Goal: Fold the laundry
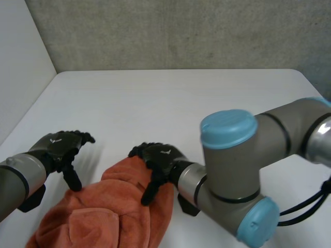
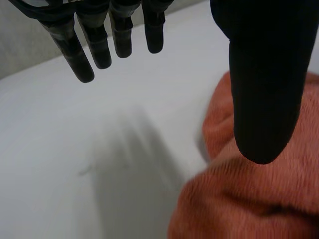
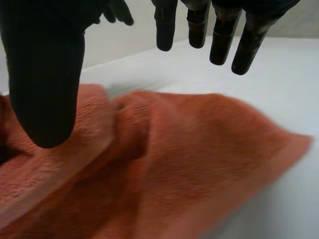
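A white table (image 1: 170, 103), rounded at its upper-right corner, is backed by a grey speckled concrete wall (image 1: 181, 31); a white panel (image 1: 20, 67) is noted at upper left.

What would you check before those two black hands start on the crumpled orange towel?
1. Left hand open, holding nothing: ok.
2. Right hand open, over the orange towel: ok.
3. Orange towel lying flat: not ok, it is bunched and creased.
4. Bare table beyond the orange towel for spreading it: ok.
5. Whole orange towel on the table: cannot tell, its near end runs past the head view's edge.
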Tool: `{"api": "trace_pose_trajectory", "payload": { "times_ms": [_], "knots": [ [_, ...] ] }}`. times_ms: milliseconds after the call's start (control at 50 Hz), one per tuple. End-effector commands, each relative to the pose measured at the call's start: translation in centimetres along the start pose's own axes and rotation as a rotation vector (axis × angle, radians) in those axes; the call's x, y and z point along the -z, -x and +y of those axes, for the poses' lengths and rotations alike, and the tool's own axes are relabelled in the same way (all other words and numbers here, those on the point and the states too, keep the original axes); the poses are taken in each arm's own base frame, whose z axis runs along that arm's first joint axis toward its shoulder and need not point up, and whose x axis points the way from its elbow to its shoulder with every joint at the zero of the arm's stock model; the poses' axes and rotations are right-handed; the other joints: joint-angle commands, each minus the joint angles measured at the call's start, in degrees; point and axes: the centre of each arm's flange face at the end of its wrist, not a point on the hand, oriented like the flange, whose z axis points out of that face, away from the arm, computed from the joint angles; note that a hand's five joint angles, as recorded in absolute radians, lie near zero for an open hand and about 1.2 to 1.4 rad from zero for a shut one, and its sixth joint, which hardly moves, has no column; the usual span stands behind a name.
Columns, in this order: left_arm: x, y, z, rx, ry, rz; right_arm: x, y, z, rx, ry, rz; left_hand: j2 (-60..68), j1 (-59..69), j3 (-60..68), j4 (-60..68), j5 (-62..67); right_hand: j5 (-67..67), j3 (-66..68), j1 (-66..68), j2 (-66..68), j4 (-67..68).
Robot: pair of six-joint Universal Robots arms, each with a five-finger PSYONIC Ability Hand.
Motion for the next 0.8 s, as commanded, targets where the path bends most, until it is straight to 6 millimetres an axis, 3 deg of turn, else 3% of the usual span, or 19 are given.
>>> {"api": "trace_pose_trajectory", "payload": {
  "times_ms": [20,160,220,260,280,300,380,400,420,440,460,480,520,540,580,620,640,680,800],
  "knots": [
    [-0.4,1.0,1.5,-0.005,0.063,-0.027,-0.9,1.9,1.8,-0.034,0.042,-0.057,5.06,5.19,5.05,5.14,5.16,-3.41,-1.76,-1.82,-2.17,-2.95],
    [-0.5,0.8,2.6,-0.016,0.115,-0.012,-1.7,2.3,3.0,-0.033,0.064,-0.066,12.14,12.27,12.13,12.22,12.24,7.38,9.02,8.96,8.61,7.84],
    [-0.7,0.4,3.1,-0.015,0.142,0.007,-2.1,2.2,3.3,-0.027,0.071,-0.061,17.52,17.65,17.51,17.60,17.62,21.51,23.15,23.09,22.74,21.97],
    [-0.9,0.2,3.6,-0.010,0.163,0.020,-2.3,2.1,3.2,-0.023,0.059,-0.055,30.56,30.69,30.55,30.64,30.66,50.96,52.60,52.54,52.19,51.42],
    [-0.9,0.2,3.6,-0.010,0.163,0.020,-2.3,2.1,3.2,-0.023,0.059,-0.055,30.64,30.77,30.63,30.72,30.74,51.11,52.76,52.70,52.34,51.57],
    [-1.0,0.0,3.6,-0.013,0.166,0.029,-2.4,1.9,2.8,-0.015,0.041,-0.040,42.47,42.60,42.46,42.54,42.56,66.04,67.69,67.63,67.27,66.50],
    [-1.3,-0.3,3.3,-0.030,0.146,0.038,-2.5,1.5,0.8,0.011,-0.051,0.008,60.25,60.38,60.24,60.32,60.34,66.19,67.84,67.78,67.42,66.65],
    [-1.6,-0.3,3.0,-0.036,0.130,0.036,-2.3,1.5,-0.8,0.045,-0.120,0.028,65.55,65.69,65.54,65.63,65.65,66.19,67.84,67.78,67.42,66.65],
    [-2.1,-0.2,2.0,-0.041,0.085,0.030,-1.8,1.3,-3.1,0.094,-0.206,0.058,65.61,65.74,65.60,65.68,65.71,66.19,67.84,67.78,67.42,66.65],
    [-2.1,-0.2,1.9,-0.041,0.084,0.030,-1.8,1.3,-3.1,0.094,-0.207,0.058,65.61,65.74,65.60,65.69,65.71,66.19,67.84,67.78,67.42,66.65],
    [-2.7,0.0,0.2,-0.045,0.008,0.021,-1.1,0.5,-5.5,0.147,-0.290,0.103,65.61,65.74,65.60,65.69,65.71,66.19,67.84,67.78,67.42,66.65],
    [-2.7,0.0,0.2,-0.045,0.007,0.021,-1.1,0.5,-5.5,0.147,-0.290,0.104,65.61,65.74,65.60,65.69,65.71,66.19,67.84,67.78,67.42,66.65],
    [-3.0,-0.9,-4.0,-0.076,-0.188,0.028,0.4,-0.6,-10.1,0.258,-0.452,0.179,65.61,65.74,65.60,65.69,65.71,66.19,67.84,67.78,67.42,66.65],
    [-3.0,-0.9,-4.0,-0.076,-0.189,0.028,0.4,-0.6,-10.1,0.259,-0.453,0.179,65.61,65.74,65.60,65.69,65.71,66.19,67.84,67.78,67.42,66.65],
    [-2.7,-2.0,-9.0,-0.095,-0.428,0.031,2.8,0.5,-14.7,0.342,-0.644,0.201,65.61,65.74,65.60,65.69,65.71,66.19,67.84,67.78,67.42,66.65],
    [-2.5,-2.3,-11.3,-0.095,-0.539,0.026,4.2,0.9,-16.6,0.366,-0.730,0.209,65.61,65.74,65.60,65.69,65.71,66.19,67.84,67.78,67.42,66.65],
    [-2.5,-2.3,-11.3,-0.095,-0.540,0.026,4.2,0.9,-16.6,0.366,-0.730,0.209,65.61,65.74,65.60,65.69,65.71,66.19,67.84,67.78,67.42,66.65],
    [-1.5,-2.4,-14.9,-0.093,-0.728,0.013,6.6,1.9,-19.3,0.403,-0.860,0.215,65.61,65.74,65.60,65.69,65.71,66.19,67.84,67.78,67.42,66.65],
    [-0.7,-2.5,-16.8,-0.083,-0.868,-0.018,8.5,1.7,-20.8,0.490,-0.932,0.275,65.61,65.74,65.60,65.69,65.71,66.19,67.84,67.78,67.42,66.65]
  ]
}}
